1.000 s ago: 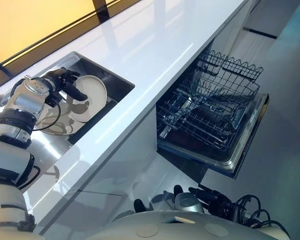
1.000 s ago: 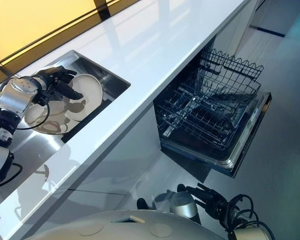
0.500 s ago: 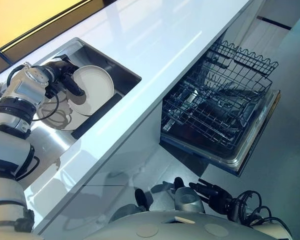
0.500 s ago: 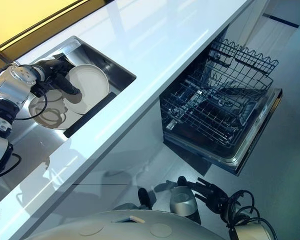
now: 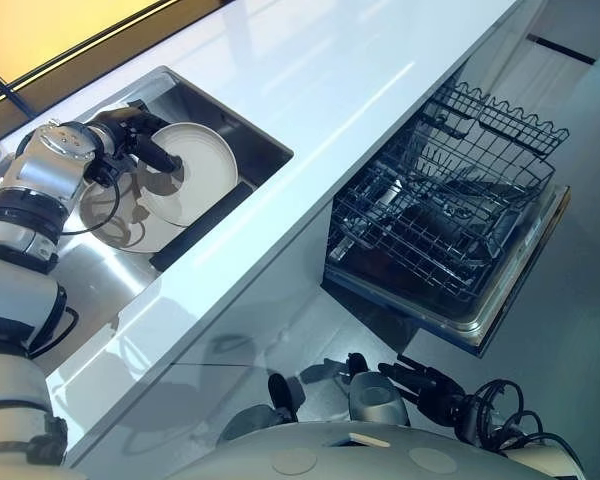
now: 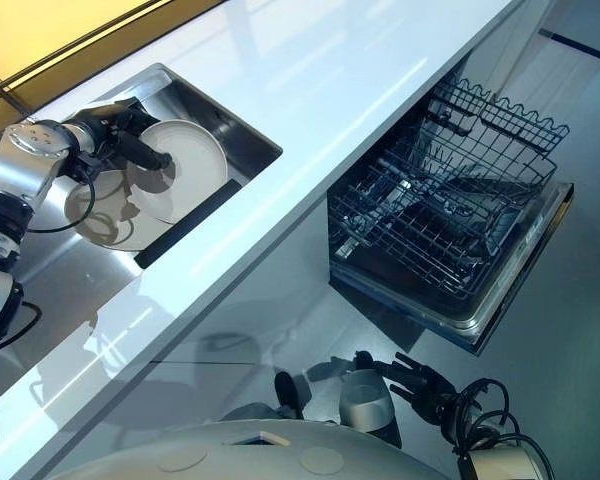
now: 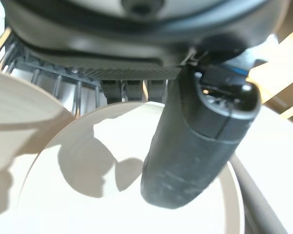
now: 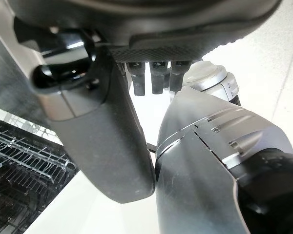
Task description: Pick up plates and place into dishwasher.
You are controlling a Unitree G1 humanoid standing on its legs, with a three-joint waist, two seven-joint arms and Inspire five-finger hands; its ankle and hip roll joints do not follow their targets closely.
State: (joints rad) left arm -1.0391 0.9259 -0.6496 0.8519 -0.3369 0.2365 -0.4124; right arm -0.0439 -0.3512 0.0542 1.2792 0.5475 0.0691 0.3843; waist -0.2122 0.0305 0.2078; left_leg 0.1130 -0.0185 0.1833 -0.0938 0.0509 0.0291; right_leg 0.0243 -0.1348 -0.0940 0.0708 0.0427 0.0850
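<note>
**Left hand** (image 5: 145, 150), at ten o'clock, is closing on the plate (image 5: 195, 180). The thumb lies across its face and the fingers sit behind the rim, a pinch suited to a thin disc. The plate stands tilted inside the sink (image 5: 250, 145), above a second plate (image 5: 115, 225) lying flat, probably so that it can clear the sink wall. The dishwasher rack (image 5: 445, 205) stands pulled out at three o'clock, below the bench (image 5: 310, 80), ready for loading. **Right hand** (image 5: 425, 385), at five o'clock, hangs idle with fingers relaxed. No legible writing appears.
</note>
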